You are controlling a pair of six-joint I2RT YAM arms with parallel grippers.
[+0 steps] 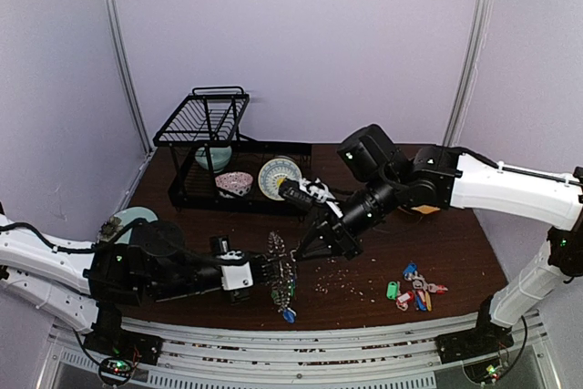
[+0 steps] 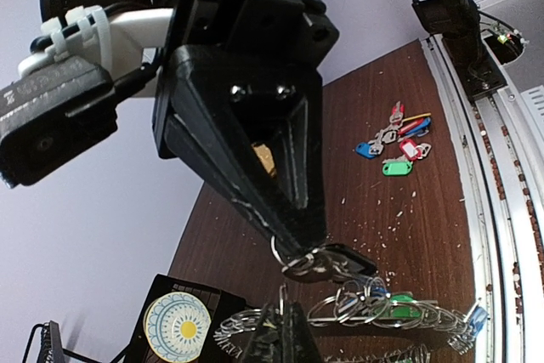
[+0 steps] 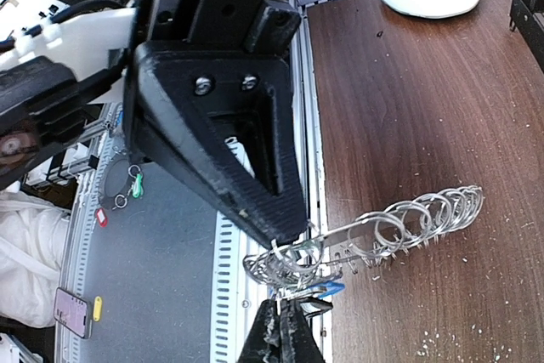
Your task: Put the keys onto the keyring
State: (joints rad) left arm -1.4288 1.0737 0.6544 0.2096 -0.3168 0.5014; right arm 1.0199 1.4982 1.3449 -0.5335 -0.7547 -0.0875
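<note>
The keyring (image 1: 281, 281) hangs edge-on at the frame's centre, between the left claw (image 1: 270, 272) on its left and the right claw (image 1: 301, 250) at its upper right. A tagged key bunch (image 1: 415, 291) lies on the table (image 1: 455, 252) at lower right. The dish rack (image 1: 211, 134) stands behind, upper centre-left.

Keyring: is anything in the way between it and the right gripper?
Nothing visible is in the way. The right gripper, jaws open, is right at the small rings on the keyring, which the left gripper holds up off the table.
</note>
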